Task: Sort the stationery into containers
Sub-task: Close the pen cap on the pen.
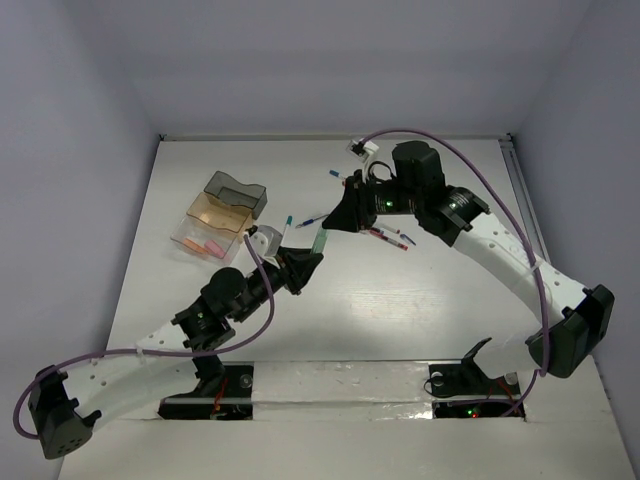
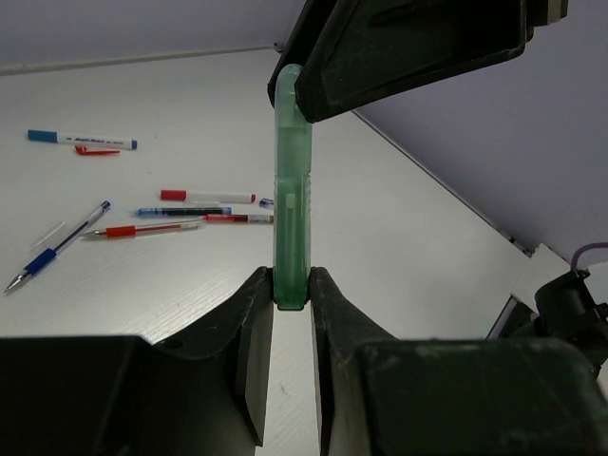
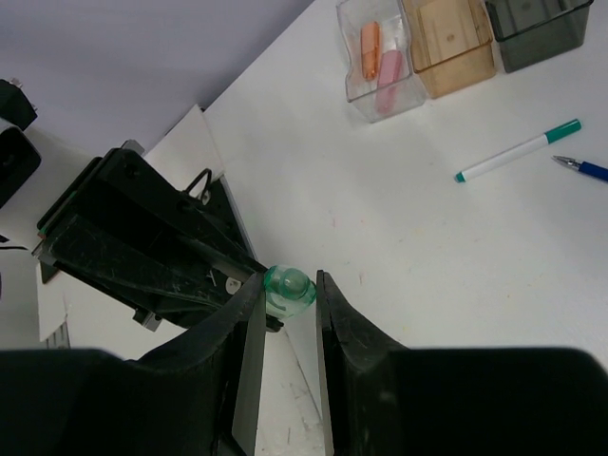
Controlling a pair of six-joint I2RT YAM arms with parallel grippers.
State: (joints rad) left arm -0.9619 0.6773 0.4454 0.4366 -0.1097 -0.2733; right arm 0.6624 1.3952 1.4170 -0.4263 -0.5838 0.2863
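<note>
The top camera hangs high past 6 o'clock of the table, looking down over all of it. The wrist cameras sit close, facing each other: left toward 1 o'clock, right toward 7. All share the marker.

No text, brand, number or sign can be read in any of the three views. The only printing in sight is a line of blue lettering along the white barrel of the blue-capped marker, which lies on the table in the left wrist view. It is too small and blurred to make out.
</note>
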